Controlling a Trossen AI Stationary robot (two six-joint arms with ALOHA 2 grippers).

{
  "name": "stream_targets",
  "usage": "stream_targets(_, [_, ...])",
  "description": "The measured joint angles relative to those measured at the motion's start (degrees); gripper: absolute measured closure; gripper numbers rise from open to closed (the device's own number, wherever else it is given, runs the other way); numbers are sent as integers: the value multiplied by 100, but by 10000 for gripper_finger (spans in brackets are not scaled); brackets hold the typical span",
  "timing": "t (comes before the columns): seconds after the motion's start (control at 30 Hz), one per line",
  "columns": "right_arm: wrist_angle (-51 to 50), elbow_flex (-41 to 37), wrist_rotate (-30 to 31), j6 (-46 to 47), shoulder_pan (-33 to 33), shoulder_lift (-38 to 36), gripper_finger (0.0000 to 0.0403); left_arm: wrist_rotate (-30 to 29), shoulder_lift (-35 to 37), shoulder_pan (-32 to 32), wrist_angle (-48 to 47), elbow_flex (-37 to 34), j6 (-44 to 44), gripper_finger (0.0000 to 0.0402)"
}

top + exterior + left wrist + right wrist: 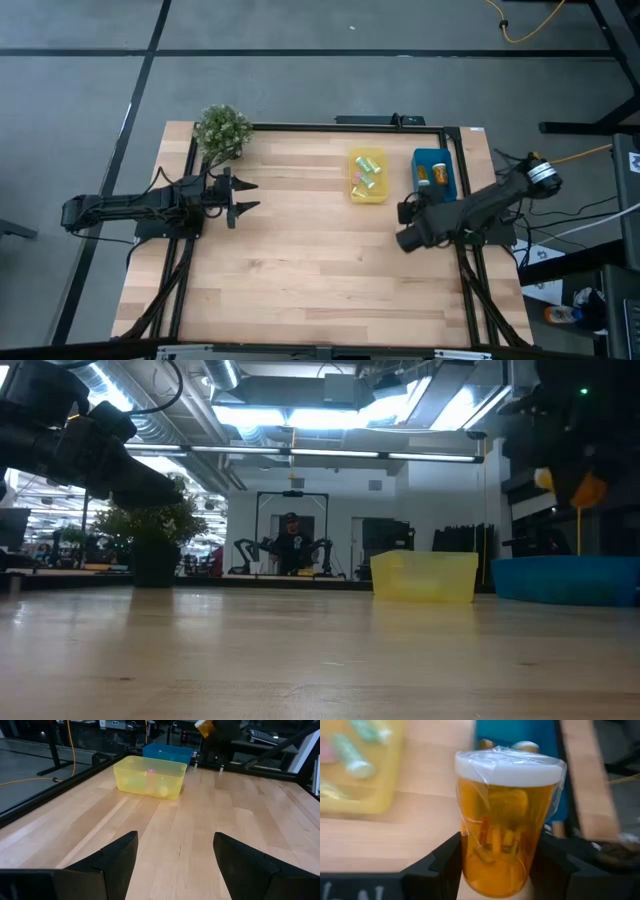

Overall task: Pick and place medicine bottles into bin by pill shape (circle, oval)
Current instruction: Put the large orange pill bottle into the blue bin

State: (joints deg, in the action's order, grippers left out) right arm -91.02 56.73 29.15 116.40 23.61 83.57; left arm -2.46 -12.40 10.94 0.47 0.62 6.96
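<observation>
My right gripper (pixel 405 224) is above the table's right part, near the bins, shut on a translucent orange medicine bottle (pixel 506 832) with a white cap. In the low view the bottle (pixel 586 489) shows high above the blue bin (pixel 565 579). The yellow bin (pixel 367 176) holds several pale bottles. The blue bin (pixel 434 172) holds orange ones. My left gripper (pixel 240 197) is open and empty over the table's left part, and its two fingers also show in the left wrist view (pixel 172 857). My right gripper pinches the orange bottle's lower body (pixel 470 865) between its two fingers (pixel 442 865), one on each side. The white cap end (pixel 510 767) sticks out past the fingertips. The bottle is lifted clear of the table.
A small potted plant (pixel 222 130) stands at the table's far left corner. The two bins stand side by side at the far right, the yellow bin (pixel 150 777) nearer the middle. A black frame runs along the table's edges. The room shows beyond the table.
</observation>
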Motion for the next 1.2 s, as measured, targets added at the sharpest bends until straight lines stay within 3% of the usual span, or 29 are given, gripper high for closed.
stream_targets(0.13, [99, -89, 419, -428, -542, -510, 215, 0, 0, 0, 0, 0, 0, 147])
stream_targets(0.3, [98, -97, 452, -910, -1403, -929, 214, 0, 0, 0, 0, 0, 0, 147])
stream_targets(0.67, [126, -99, 691, -2349, -3079, -1111, 214, 0, -1, 0, 0, 0, 0, 147])
stream_targets(1.0, [165, -99, 877, -3229, -3633, -1110, 214, 0, -1, 0, 0, 0, 0, 147])
stream_targets(1.2, [283, -97, 878, -3276, -3713, -1111, 213, 0, 0, 0, 0, 2, 0, 147])
